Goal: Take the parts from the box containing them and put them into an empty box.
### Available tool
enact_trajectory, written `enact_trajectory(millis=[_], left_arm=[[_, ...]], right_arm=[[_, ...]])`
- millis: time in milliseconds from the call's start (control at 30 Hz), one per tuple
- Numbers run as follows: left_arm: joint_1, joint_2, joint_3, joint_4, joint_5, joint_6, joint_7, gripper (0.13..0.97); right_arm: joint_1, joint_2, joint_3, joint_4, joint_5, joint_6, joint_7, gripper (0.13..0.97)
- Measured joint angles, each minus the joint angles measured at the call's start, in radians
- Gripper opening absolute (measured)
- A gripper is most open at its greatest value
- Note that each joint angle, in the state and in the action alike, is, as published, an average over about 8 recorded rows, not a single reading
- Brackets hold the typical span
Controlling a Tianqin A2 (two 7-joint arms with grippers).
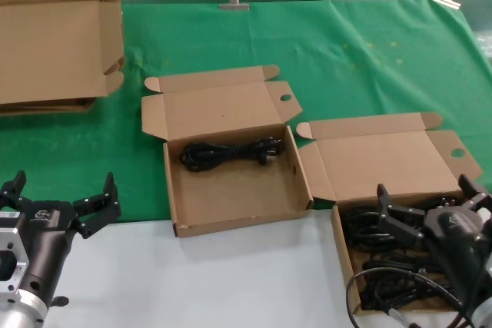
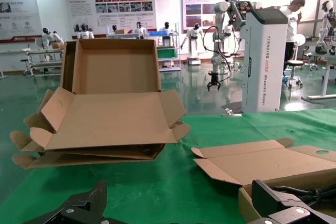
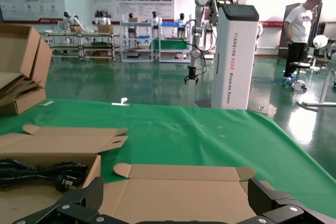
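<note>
The box containing the parts (image 1: 338,240) lies at the front right with its lid (image 1: 384,155) folded back. Several black power cords (image 1: 369,228) lie coiled in it. My right gripper (image 1: 424,193) hovers open just above that box, holding nothing. In the right wrist view its fingers (image 3: 89,195) frame the lid (image 3: 157,198). The other box (image 1: 231,201) sits open at the centre with one bundled cord (image 1: 231,151) along its far side, which also shows as the cord (image 3: 42,174) in the right wrist view. My left gripper (image 1: 64,182) stands open at the front left, apart from both boxes.
Open cardboard boxes (image 1: 54,44) are stacked at the far left; the same stack (image 2: 105,124) fills the left wrist view. The green cloth (image 1: 346,59) covers the table, with a white strip (image 1: 231,282) along the front. A metal clip (image 1: 234,1) holds the far edge.
</note>
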Motion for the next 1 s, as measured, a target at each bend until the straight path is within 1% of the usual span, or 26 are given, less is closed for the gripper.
enact_trajectory(millis=[1000], left_arm=[[0.0, 0.0, 0.0, 0.0, 0.0, 0.0, 0.0, 0.966]], right_arm=[[0.0, 0.0, 0.0, 0.0, 0.0, 0.0, 0.0, 0.966]])
